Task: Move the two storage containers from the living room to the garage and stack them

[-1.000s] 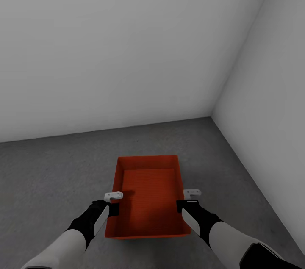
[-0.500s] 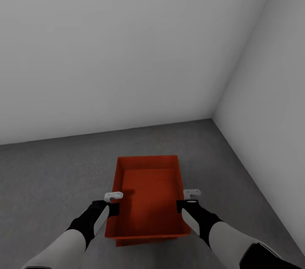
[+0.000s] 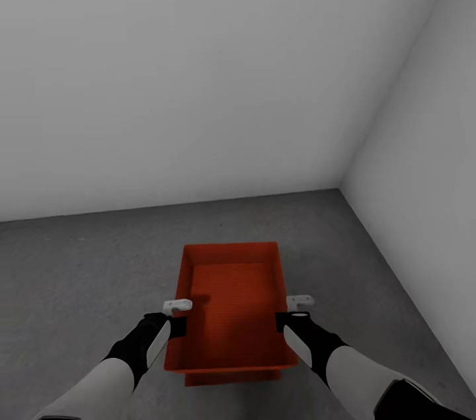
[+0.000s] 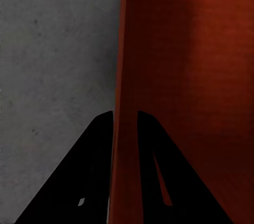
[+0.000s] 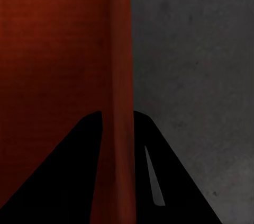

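Orange bin (image 3: 228, 304) hangs over the grey garage floor (image 3: 79, 274), left claw (image 3: 177, 315) and right claw (image 3: 289, 311) each pinching a side wall to keep it level.

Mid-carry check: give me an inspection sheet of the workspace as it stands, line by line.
Surface: dark grey mottled concrete floor, running to the wall corner.
Job's things: orange-red rectangular open-top bin held between both arms; a second orange-red edge shows just under its near side, likely the other bin beneath it.
Clutter: nothing seen.
Grippers: left gripper has its black fingers either side of the bin's left wall; right gripper likewise straddles the right wall. Both shut on the walls.
Cables: nothing seen.
Surroundings: plain grey-white walls meeting in a corner ahead and to the right.
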